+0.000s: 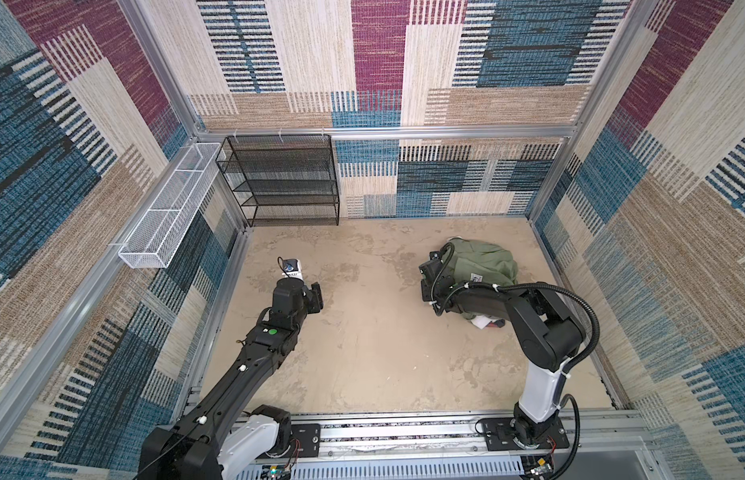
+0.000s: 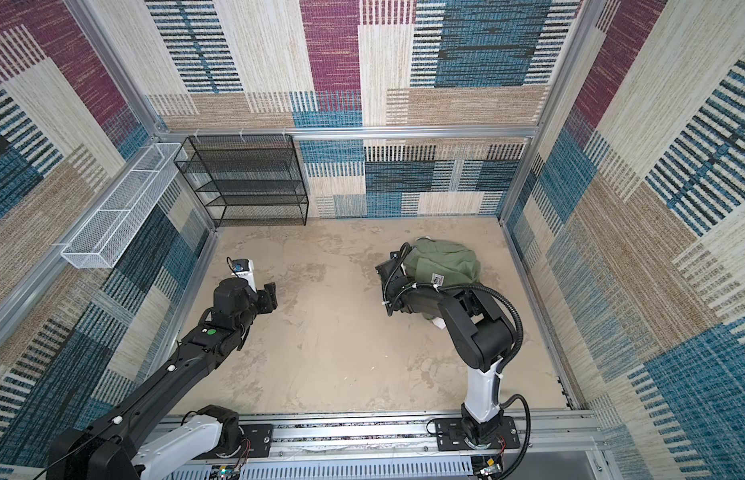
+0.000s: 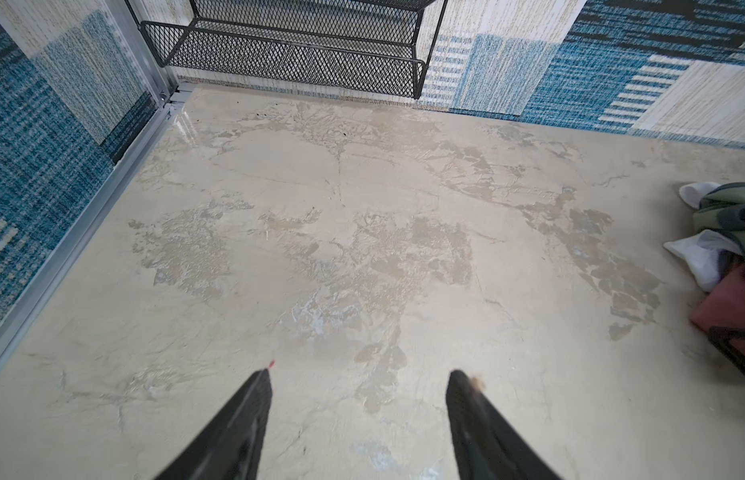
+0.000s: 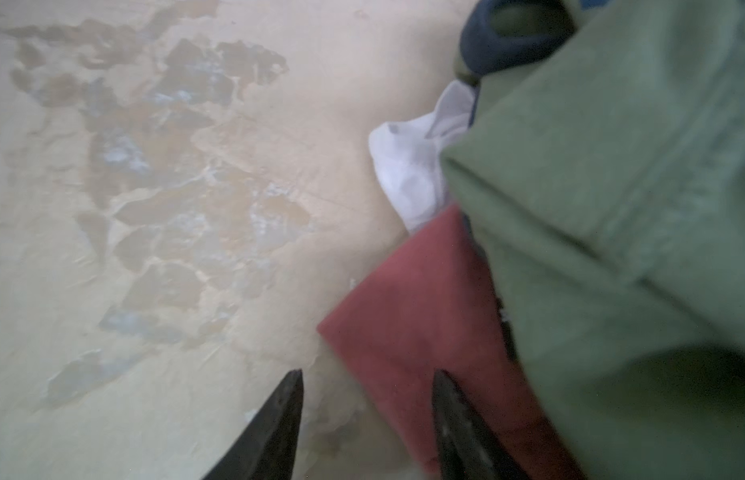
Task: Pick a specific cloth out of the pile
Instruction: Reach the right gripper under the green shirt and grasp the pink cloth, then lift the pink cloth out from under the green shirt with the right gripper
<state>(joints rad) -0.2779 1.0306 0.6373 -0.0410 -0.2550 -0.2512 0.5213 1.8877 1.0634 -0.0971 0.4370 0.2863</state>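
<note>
The rail [image 1: 404,430] carrying both arm bases is seen nearest. The left gripper [image 3: 361,376] is held over bare table [image 1: 362,340], jaws spread with nothing between them, probably parked to give the other arm room. The right gripper [image 4: 367,376] is lowered at the left side of the pile [image 1: 483,259], jaws apart and gripping nothing, one fingertip over the edge of the cloth [image 4: 412,316]. The cloth is buried under the green garment [image 4: 612,208], beside the white garment [image 4: 408,166]. Only a red corner is exposed, which is likely why that corner is approached. The black shelf [image 1: 285,178] and white basket [image 1: 171,208] are seen empty at the back.
</note>
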